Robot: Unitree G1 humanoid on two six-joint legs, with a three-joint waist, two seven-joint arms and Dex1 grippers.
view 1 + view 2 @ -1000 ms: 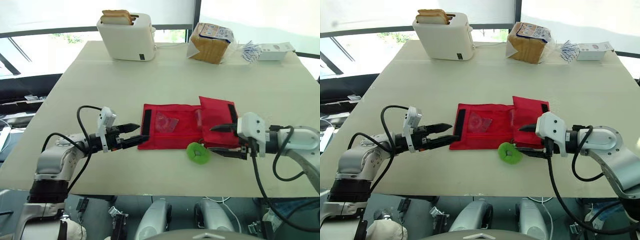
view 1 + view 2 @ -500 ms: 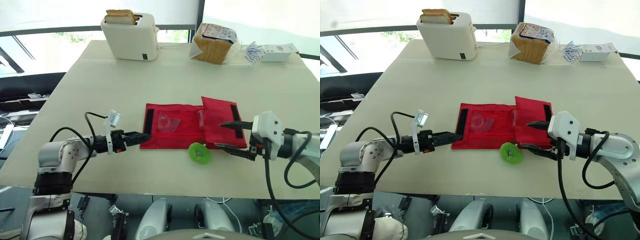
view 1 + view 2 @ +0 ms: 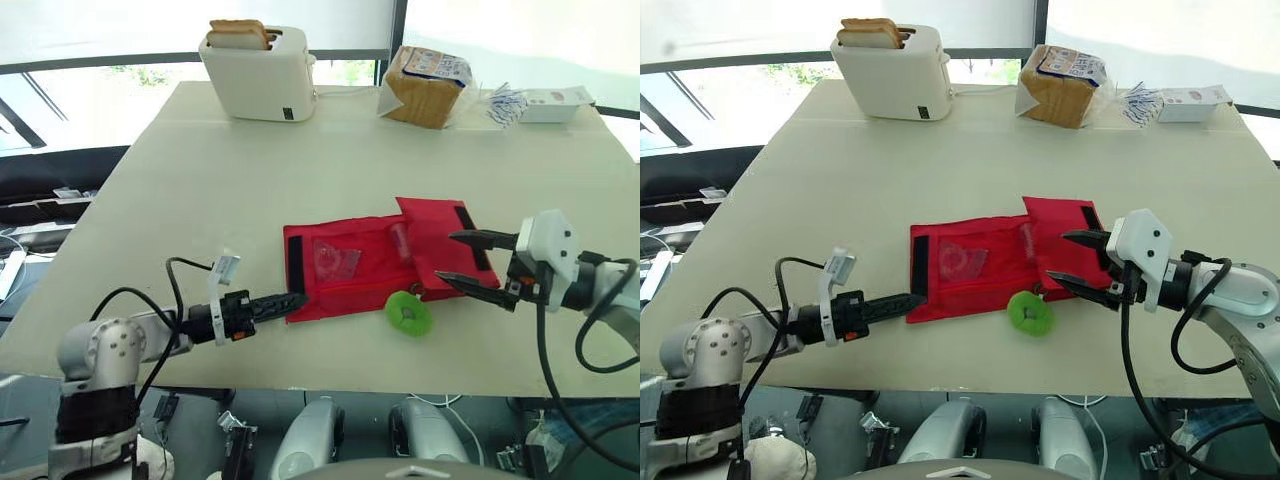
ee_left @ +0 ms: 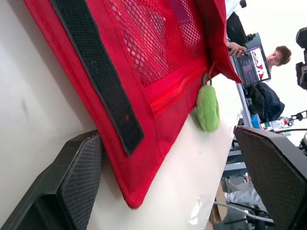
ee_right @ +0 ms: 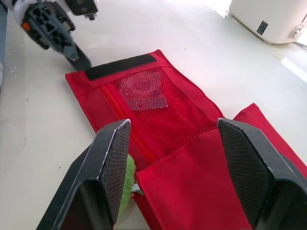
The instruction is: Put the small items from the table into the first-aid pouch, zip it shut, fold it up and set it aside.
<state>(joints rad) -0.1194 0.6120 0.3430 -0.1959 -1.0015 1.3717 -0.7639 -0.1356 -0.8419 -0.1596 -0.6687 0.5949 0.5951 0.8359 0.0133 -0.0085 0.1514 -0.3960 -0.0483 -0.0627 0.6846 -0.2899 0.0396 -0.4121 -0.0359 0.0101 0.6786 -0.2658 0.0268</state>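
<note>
Left eye view gives me the counter (image 3: 200, 200) with the red first-aid pouch (image 3: 350, 270) lying unfolded and flat on it. Well beyond the pouch stand a white toaster (image 3: 260, 70) and a bag of bread (image 3: 425, 85). My left gripper (image 3: 290, 299) is at the pouch's front left corner, jaws apart with that corner between them, not pinched. My right gripper (image 3: 445, 256) hovers at the pouch's right end, jaws partly open, holding nothing. A green zipper tag (image 3: 408, 312) lies just beside the pouch's front edge.
</note>
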